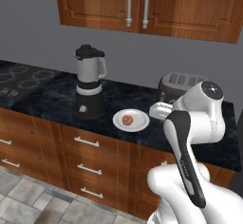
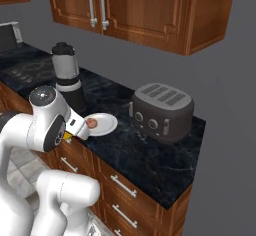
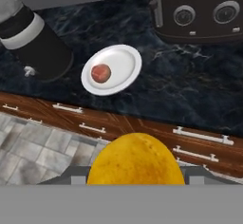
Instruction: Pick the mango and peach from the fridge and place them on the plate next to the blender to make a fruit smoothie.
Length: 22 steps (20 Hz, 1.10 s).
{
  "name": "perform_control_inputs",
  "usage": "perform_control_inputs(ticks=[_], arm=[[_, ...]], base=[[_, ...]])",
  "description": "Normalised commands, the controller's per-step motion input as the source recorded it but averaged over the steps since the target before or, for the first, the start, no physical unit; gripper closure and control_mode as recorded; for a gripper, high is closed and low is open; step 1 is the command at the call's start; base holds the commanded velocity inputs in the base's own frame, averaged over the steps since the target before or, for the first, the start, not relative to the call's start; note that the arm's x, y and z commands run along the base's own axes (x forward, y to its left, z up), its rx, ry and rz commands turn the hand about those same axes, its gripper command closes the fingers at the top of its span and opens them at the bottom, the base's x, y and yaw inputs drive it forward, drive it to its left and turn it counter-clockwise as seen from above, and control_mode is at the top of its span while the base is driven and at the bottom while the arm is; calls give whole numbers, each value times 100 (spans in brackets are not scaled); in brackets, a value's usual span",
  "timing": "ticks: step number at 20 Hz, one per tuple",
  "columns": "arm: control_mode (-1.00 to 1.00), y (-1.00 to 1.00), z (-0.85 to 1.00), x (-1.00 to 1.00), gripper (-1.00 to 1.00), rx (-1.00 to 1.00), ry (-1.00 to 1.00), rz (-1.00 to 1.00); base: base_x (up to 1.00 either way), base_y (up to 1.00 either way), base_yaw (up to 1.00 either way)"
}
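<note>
My gripper is shut on the mango, a yellow-orange oval that bulges up at the bottom of the hand view. A sliver of the mango shows under the wrist in the right base view. The hand hangs in front of the counter edge, above the drawers, a short way from the white plate. The reddish peach lies on that plate, left of its middle. The blender, with black base and lid, stands just left of the plate.
A squat dark grey toaster sits on the black counter right of the plate. Wooden wall cabinets hang above. A cooktop lies at the far left. Drawer fronts with metal handles run below the counter edge.
</note>
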Motion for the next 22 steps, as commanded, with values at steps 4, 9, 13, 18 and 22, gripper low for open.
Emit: perform_control_inputs(ticks=[4,9,13,18,22], arm=[[-100,93,-9,100,100,-24,14,0],[-100,20,-33,100,100,-13,21,3],[-100,-7,-41,100,100,-1,21,6],[-100,-15,-40,100,100,0,9,12],[-100,-1,-78,95,100,-6,-5,14]], base=[[0,0,0],[0,0,0],[0,0,0],[0,0,0],[0,0,0]])
